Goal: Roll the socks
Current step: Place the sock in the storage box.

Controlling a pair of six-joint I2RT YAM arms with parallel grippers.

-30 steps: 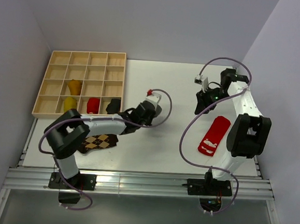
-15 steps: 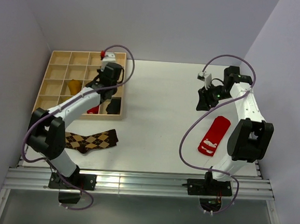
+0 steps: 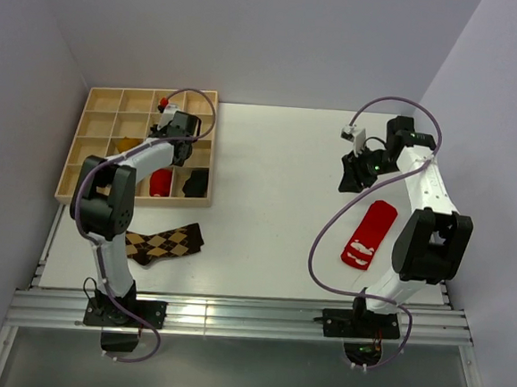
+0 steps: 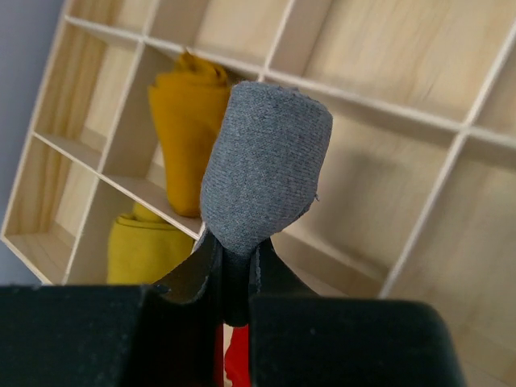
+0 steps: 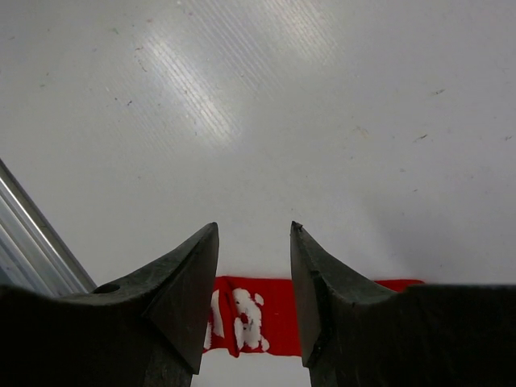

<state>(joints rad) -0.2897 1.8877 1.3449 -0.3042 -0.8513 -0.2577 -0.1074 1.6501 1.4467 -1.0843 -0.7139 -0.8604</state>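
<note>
Grey sock bundle (image 4: 266, 169) is rolled up and pinched tight in my left gripper (image 4: 234, 270), hanging over the wooden tray (image 3: 123, 90), not dropped in yet. Past its fingertips sit the mustard rolls (image 4: 187, 133), plus a red roll (image 3: 159, 182) and a dark roll (image 3: 195, 182). Those look done to me. What's left: the argyle sock (image 3: 161, 242), flat back by that arm's base, and the red sock (image 5: 250, 318), flat just behind my right gripper (image 5: 254, 234), jaws apart and empty.

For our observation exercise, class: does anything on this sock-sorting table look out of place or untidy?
Two socks lie flat, unrolled, on the table: the brown argyle sock at the near left and the red sock with white marks on the right. Rolled bundles sit in the wooden tray.
</note>
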